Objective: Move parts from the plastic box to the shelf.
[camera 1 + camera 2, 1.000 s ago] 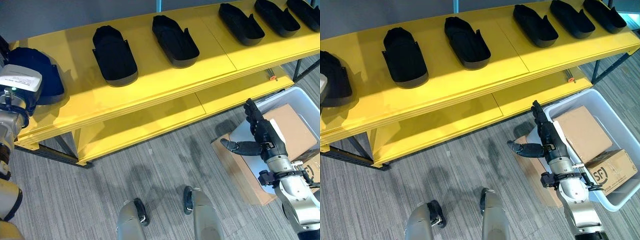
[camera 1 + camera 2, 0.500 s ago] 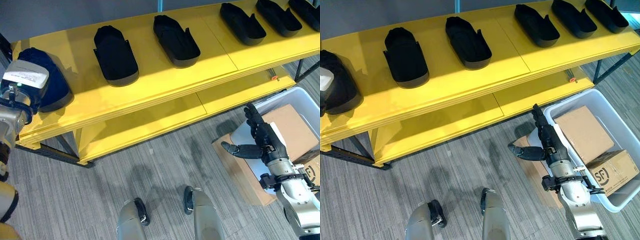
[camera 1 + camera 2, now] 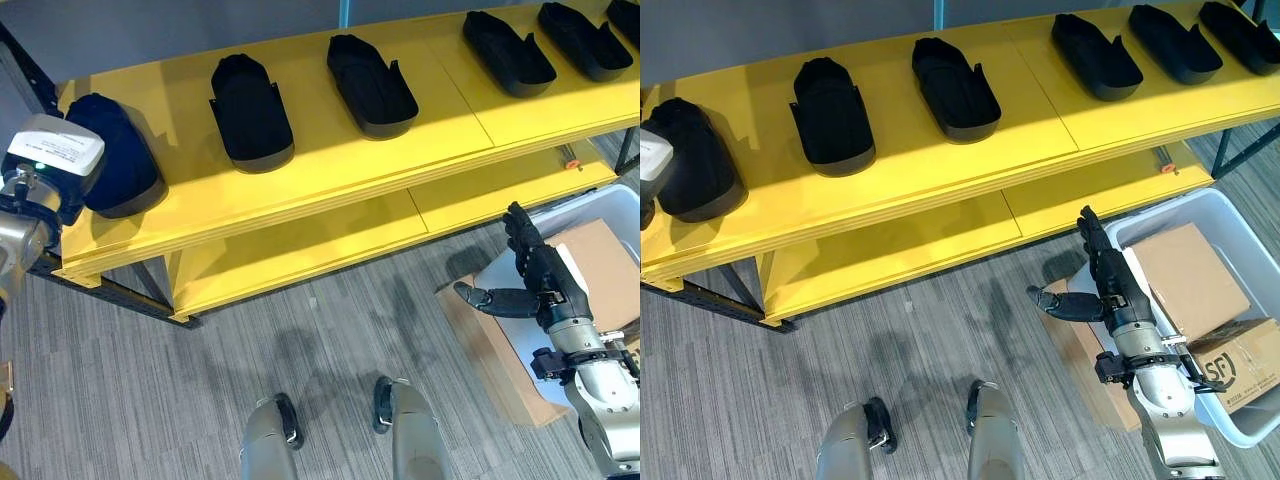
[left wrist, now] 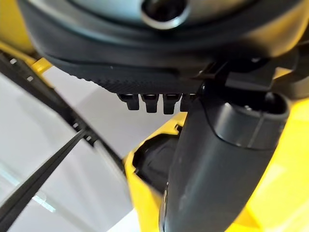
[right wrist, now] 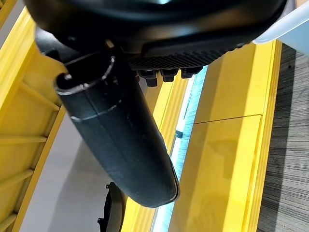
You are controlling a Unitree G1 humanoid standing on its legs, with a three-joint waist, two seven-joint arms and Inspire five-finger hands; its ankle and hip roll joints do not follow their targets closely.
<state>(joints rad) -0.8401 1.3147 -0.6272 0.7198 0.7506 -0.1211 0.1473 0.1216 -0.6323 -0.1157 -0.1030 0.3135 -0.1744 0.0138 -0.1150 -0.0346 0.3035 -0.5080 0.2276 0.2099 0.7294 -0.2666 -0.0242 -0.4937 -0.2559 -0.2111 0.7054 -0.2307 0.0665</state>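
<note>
Left eye view is showing the yellow shelf carrying a row of black parts on its top board: one part is sitting at the far left end, just beside the left arm's wrist, and five more parts are lying spread out along the board to the right. The left hand is appearing in the left wrist view as a dark thumb and a short row of fingertips, with a black part visible past them; those fingers are open, not closed on it. The right hand is hovering over the edge of the plastic box, fingers straight and apart, thumb sticking out sideways, holding nothing. Just below it, the plastic box is resting on a large cardboard box, holding two cardboard boxes.
</note>
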